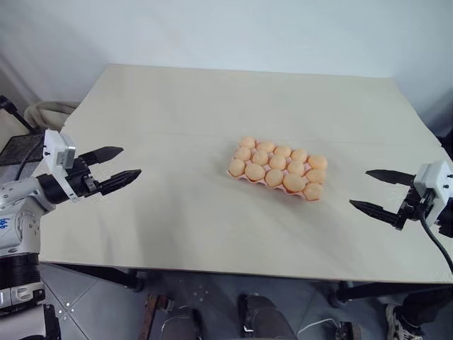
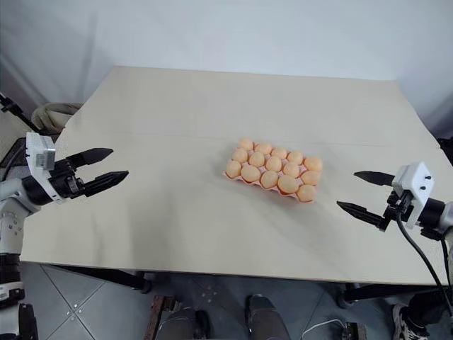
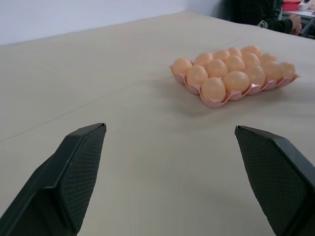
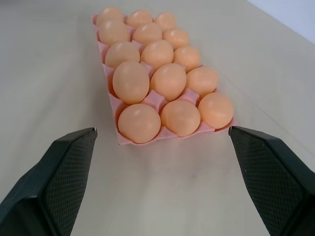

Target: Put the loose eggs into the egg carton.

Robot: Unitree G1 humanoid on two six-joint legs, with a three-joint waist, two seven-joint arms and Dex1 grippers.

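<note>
The pink egg carton (image 1: 232, 172) lies a little right of the table's middle, its cups filled with several pale-orange eggs (image 1: 277, 162). The loose eggs are out of view; every egg I see sits in a cup. My left gripper (image 1: 131, 161) hovers open over the table's left side, pointing toward the carton (image 3: 215, 103) from well short of it, with nothing between its fingers. My right gripper (image 1: 359, 188) stands open and empty at the right side, a short way from the carton's near end (image 4: 142, 142).
The pale table (image 1: 177, 106) has its front edge close below both grippers, with tiled floor beneath. A coiled hose (image 1: 49, 110) lies off the table's left side. A person in dark clothing (image 3: 261, 12) sits beyond the far corner.
</note>
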